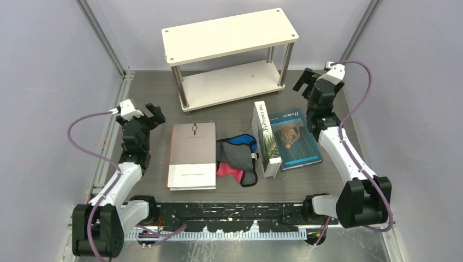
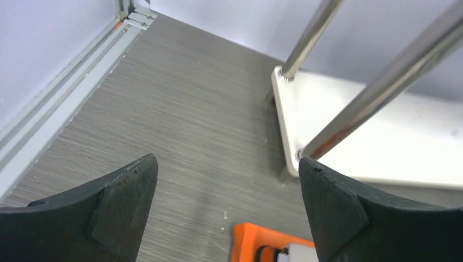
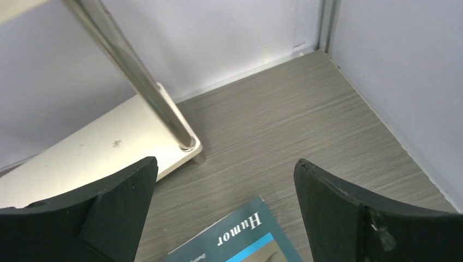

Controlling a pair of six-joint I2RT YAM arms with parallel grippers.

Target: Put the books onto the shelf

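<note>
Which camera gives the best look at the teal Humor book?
The top external view shows almost the whole teal Humor book, lying flat. The right wrist view catches only its title corner; the left wrist view misses it.

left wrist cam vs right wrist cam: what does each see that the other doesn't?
Left wrist only: a corner of something orange at the bottom edge, and the aluminium rail along the table's left side.
Right wrist only: the teal "Humor" book, flat on the table near a corner of the shelf.
Both: the shelf's lower board and silver posts, the grey tabletop, and open jaws with nothing between them on the left gripper and right gripper.
</note>
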